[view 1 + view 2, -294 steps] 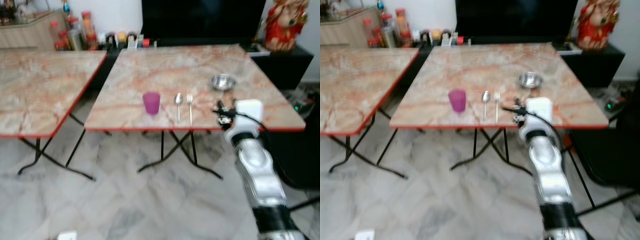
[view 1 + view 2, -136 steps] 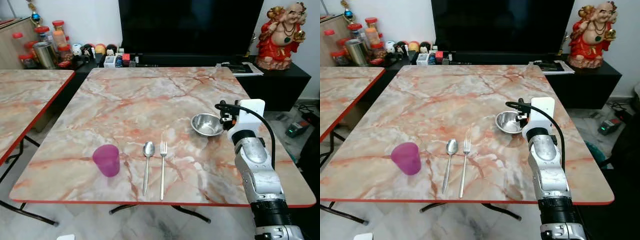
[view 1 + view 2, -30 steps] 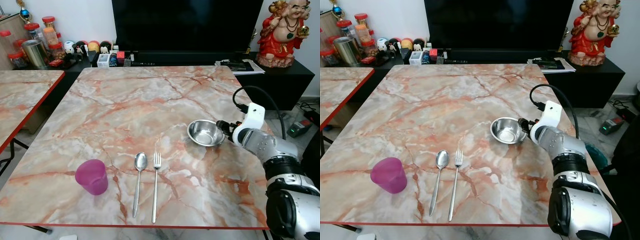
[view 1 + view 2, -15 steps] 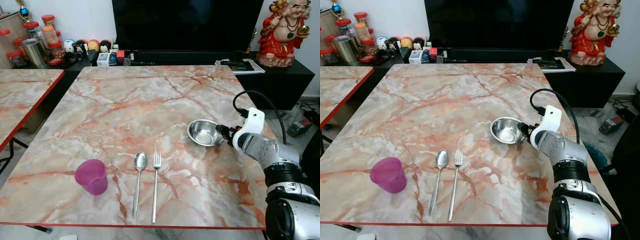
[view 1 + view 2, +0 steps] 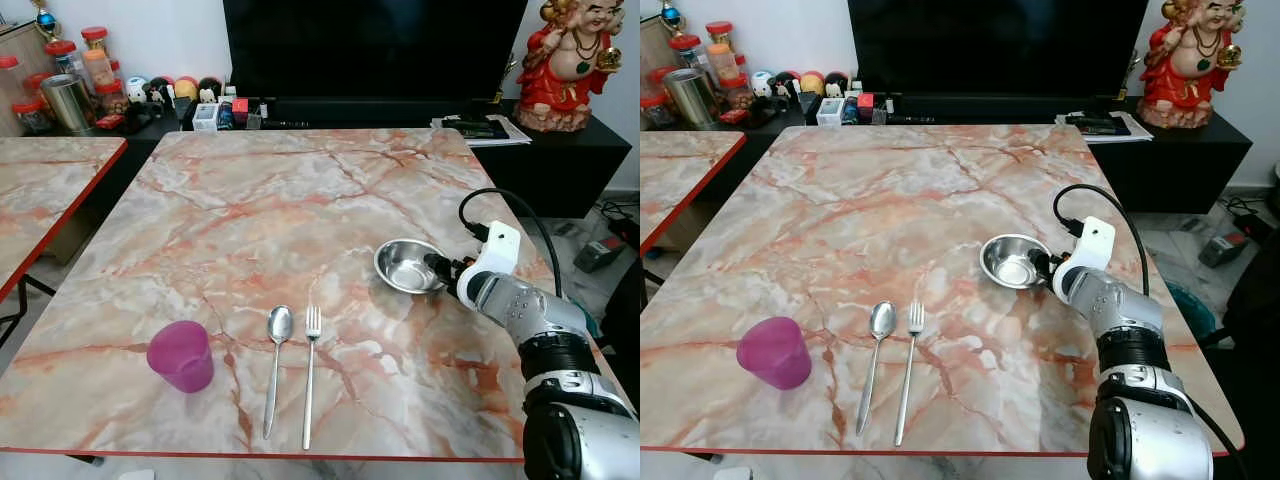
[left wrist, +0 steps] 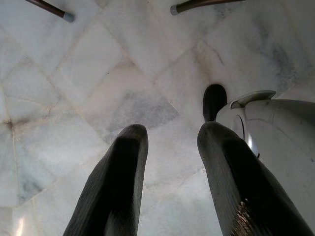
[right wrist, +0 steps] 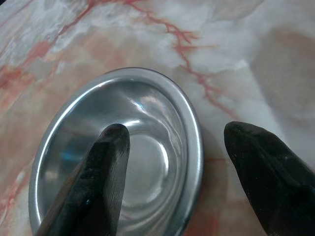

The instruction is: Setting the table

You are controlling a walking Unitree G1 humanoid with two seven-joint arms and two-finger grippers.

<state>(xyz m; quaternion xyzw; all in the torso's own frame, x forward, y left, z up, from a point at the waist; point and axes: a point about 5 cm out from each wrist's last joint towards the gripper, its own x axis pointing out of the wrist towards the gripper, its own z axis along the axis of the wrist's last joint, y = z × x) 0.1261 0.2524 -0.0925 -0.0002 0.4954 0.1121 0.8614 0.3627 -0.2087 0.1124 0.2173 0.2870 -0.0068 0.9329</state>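
A small steel bowl (image 5: 408, 265) sits on the marble table (image 5: 280, 200), right of centre. My right gripper (image 5: 437, 268) is at the bowl's right rim, open. In the right wrist view one finger (image 7: 101, 177) hangs over the inside of the bowl (image 7: 123, 157) and the other finger (image 7: 266, 172) is outside the rim. A spoon (image 5: 275, 362) and a fork (image 5: 309, 370) lie side by side near the front edge. A purple cup (image 5: 181, 356) stands left of them. My left gripper (image 6: 170, 182) hangs open above the floor.
A second marble table (image 5: 45, 200) stands at the left. Behind the main table is a black TV unit with jars (image 5: 70, 85) and small items. A red figurine (image 5: 575, 60) stands at the back right. A black cable loops over my right wrist.
My right gripper has slid a little further in, so its fingers now straddle the bowl's right rim. The bowl, cutlery and cup have stayed put.
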